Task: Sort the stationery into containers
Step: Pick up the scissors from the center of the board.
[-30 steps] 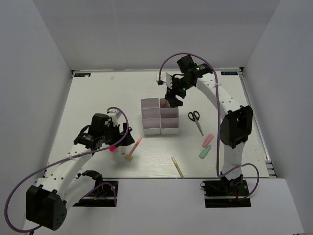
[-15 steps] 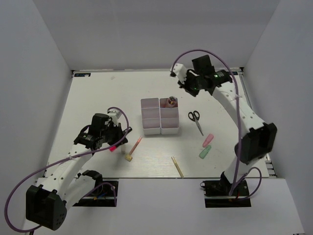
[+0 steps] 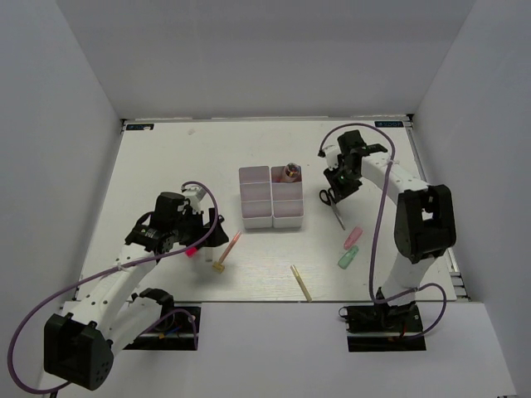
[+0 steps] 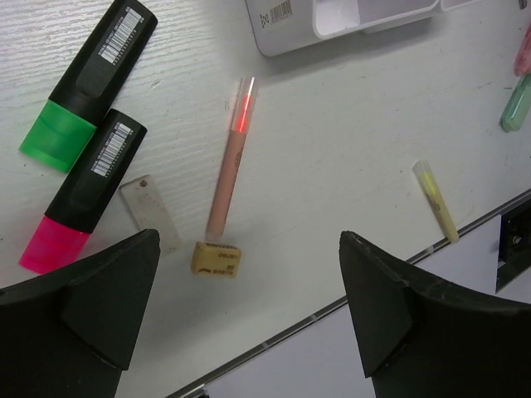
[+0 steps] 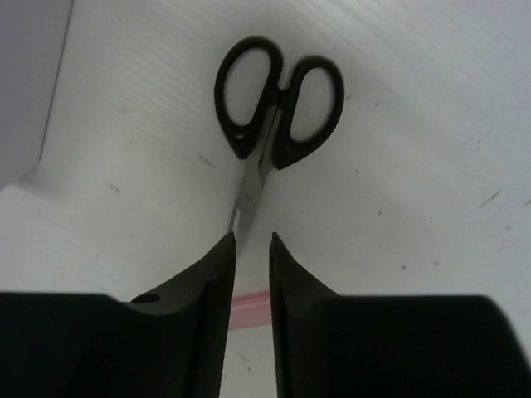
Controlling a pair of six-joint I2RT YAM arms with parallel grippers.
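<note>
The containers (image 3: 256,220) are white bins in two columns mid-table, and a pinkish item (image 3: 290,172) sits in the back right one. Black-handled scissors (image 5: 278,108) lie on the table right of them. My right gripper (image 5: 252,239) hovers over their blade, jaws open by a narrow gap with part of a pink marker showing in it. My left gripper (image 4: 249,245) is wide open above a pink pencil (image 4: 231,162) and a tan piece (image 4: 216,259). Green (image 4: 83,83) and magenta (image 4: 83,195) markers lie beside them. A tan pencil (image 3: 300,282) lies near the front edge.
A pink marker (image 3: 353,236) and a mint-green marker (image 3: 348,257) lie in front of the scissors (image 3: 332,203). A small clear strip (image 4: 149,214) lies by the magenta marker. White walls enclose the table on three sides, and its front edge runs just past the tan pencil.
My right arm left the back right bin, swung out to the right, then came down over the scissors with its jaws narrowed. The pinkish item stays in that bin. The left arm has not moved.
</note>
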